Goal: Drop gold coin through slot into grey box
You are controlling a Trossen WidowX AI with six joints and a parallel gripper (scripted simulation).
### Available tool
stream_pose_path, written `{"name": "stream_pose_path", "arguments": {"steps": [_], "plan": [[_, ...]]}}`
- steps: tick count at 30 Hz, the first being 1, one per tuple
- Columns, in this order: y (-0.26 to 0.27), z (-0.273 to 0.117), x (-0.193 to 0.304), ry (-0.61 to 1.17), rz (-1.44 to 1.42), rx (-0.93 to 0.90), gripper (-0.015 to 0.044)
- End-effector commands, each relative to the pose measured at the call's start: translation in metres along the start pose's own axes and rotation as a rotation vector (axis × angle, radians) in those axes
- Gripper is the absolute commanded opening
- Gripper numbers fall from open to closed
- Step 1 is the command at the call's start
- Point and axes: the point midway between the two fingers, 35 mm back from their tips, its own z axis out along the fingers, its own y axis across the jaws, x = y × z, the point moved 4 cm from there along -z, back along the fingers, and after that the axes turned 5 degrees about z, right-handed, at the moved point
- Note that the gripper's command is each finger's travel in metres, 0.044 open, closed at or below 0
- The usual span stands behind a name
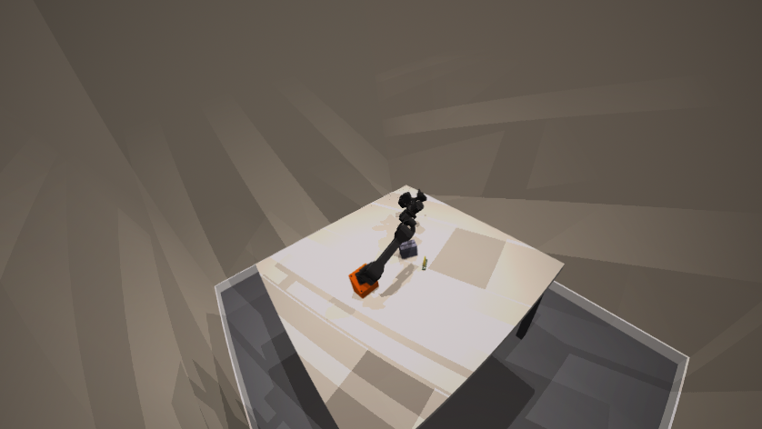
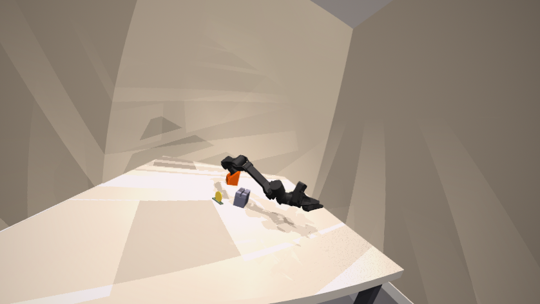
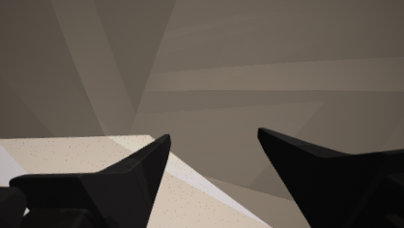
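Note:
The gold coin (image 1: 425,261) (image 2: 218,196) stands upright on its edge in the thin dark-green holder (image 2: 220,203). The closed grey box (image 1: 408,250) (image 2: 241,199) stands beside the holder, with a dark slot line in its lid. My gripper (image 2: 320,206) (image 3: 214,135) is open and empty, its two black fingers wide apart in the wrist view. It reaches out over the table beyond the box, well away from the coin and above the table top. The coin, holder and box are not in the wrist view.
The arm's orange base (image 1: 363,286) (image 2: 232,178) stands on the table (image 1: 458,319) (image 2: 181,241). The black arm stretches from it past the box, passing close to the box in the top view. A table corner and edges show beyond the fingers in the wrist view.

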Motion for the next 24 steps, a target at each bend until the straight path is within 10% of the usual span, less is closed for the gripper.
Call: {"name": "stream_pose_path", "arguments": {"steps": [1, 9, 24], "plan": [[-0.001, 0.000, 0.000, 0.007, 0.007, -0.004, 0.0374], [-0.033, -0.021, 0.006, 0.344, 0.265, -0.152, 0.0164], [-0.093, -0.162, -0.012, 1.112, 0.523, -0.297, 0.0161]]}}
